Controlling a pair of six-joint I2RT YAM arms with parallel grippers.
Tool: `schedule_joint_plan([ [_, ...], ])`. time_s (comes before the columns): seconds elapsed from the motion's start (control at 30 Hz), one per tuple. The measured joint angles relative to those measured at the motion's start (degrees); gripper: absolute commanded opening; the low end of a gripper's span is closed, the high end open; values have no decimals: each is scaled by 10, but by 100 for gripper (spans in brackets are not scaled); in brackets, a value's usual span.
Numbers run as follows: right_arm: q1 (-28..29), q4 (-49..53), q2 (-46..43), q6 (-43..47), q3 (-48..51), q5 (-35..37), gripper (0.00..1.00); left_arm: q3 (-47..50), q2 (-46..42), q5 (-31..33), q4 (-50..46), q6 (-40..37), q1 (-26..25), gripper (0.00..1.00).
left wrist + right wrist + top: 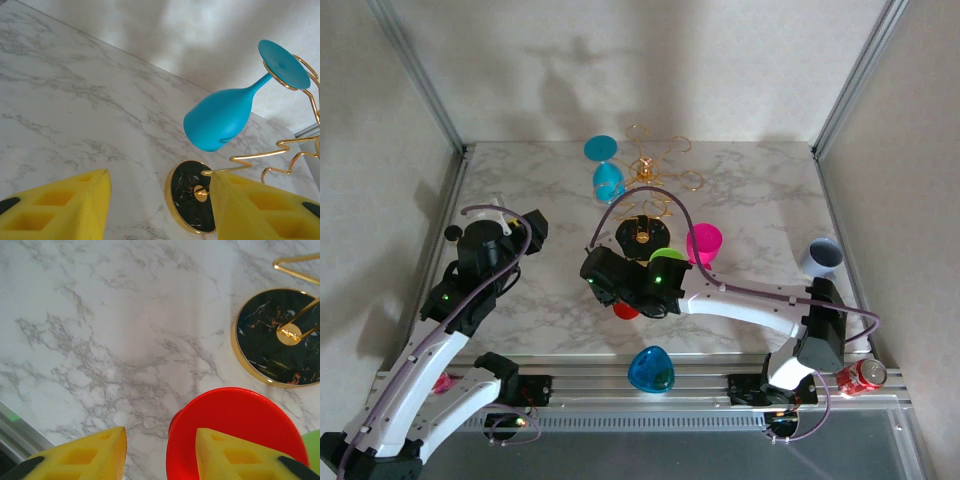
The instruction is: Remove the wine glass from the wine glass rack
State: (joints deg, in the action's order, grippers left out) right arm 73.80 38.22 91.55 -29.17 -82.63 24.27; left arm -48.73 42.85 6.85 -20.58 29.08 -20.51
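The wine glass rack [632, 235] stands mid-desk [540, 190], its gold wire arms spreading above a round black base. A teal wine glass [608, 182] hangs upside down from a loop on the rack's far-left side. In the left wrist view its foot is caught in the wire and its bowl [220, 120] tilts down above the base [192, 200]. The left claw [520, 222] sits well to the left of the rack, spread wide with nothing between its yellow fingers. The right claw [603, 283] is just in front of the rack's base and also spread. A red wine glass [235, 415] lies partly in its gap, behind the right-hand finger [235, 455], while the other finger stands clear of it. Pink [705, 243] and green [668, 256] glasses stand just right of the base.
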Motion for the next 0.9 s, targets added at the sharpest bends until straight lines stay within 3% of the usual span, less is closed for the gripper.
schedule_joint_plan([
  [0.23,0,39,-29,14,-66,-3,43,-4,16,2,-17,-6,0,55],
  [0.47,-5,96,-28,53,-211,-36,45,-24,38,-9,-28,-17,0,55],
  [0.67,-80,109,-22,70,-332,-135,45,-50,53,-25,-28,-33,0,56],
  [0.9,-170,105,-4,71,-347,-240,46,-109,108,-50,-10,-51,0,55],
])
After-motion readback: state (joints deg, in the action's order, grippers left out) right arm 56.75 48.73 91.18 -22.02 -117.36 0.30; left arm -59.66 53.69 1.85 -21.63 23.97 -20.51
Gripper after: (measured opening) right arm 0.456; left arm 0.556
